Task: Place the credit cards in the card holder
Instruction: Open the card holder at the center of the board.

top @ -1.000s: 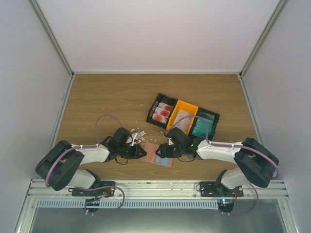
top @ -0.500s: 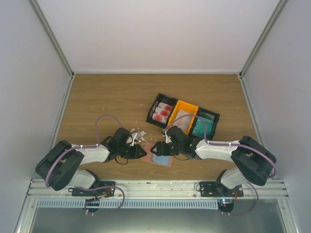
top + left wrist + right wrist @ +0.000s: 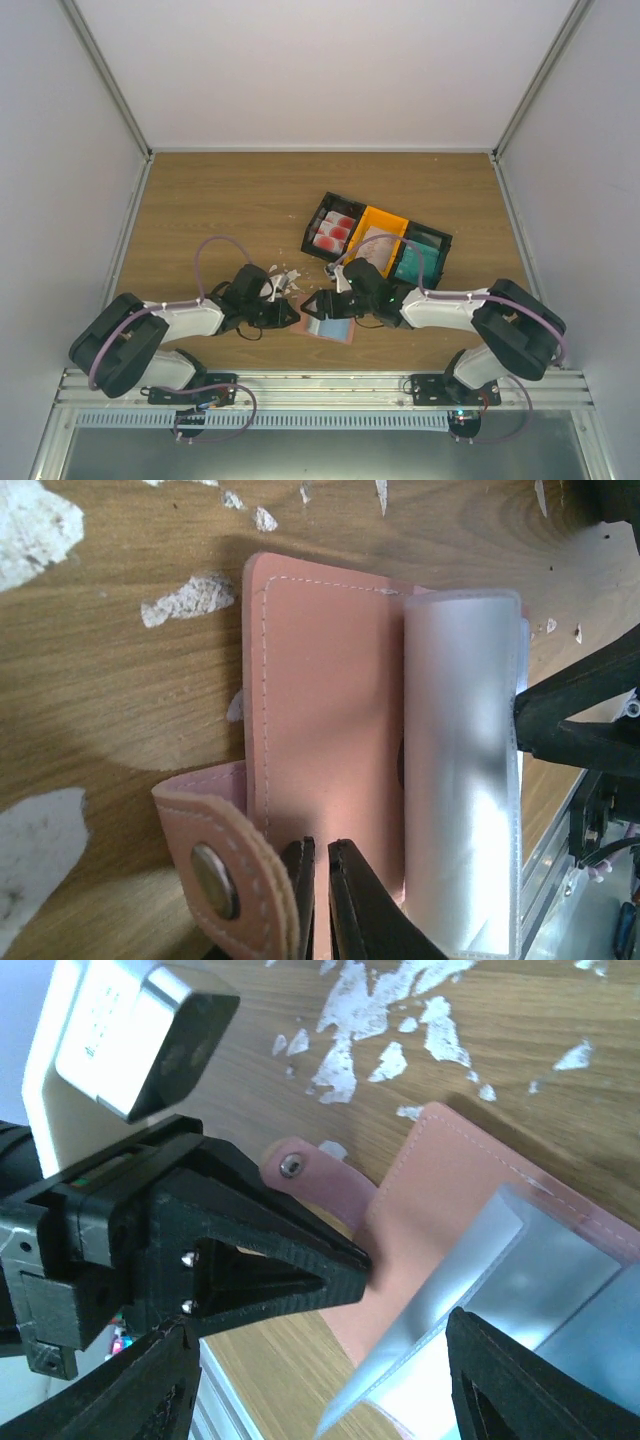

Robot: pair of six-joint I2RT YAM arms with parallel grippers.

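Sitting on the tabletop (image 3: 220, 210), the bins (image 3: 378, 240) hold the credit cards (image 3: 335, 232), behind and nearest the right arm. In front, the card holder (image 3: 320, 730) lies open between both hands. The left hand (image 3: 320, 855), nearly closed, pinches its left edge. The right hand (image 3: 320, 1328) hovers over its clear sleeve (image 3: 460, 780), jaws wide, holding nothing.

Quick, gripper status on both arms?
Left gripper: closed, pinching the card holder at its edge.
Right gripper: open, holding nothing.

Bright, even light; wrist views soft; glare, perhaps overexposure, on the card holder (image 3: 345, 740)
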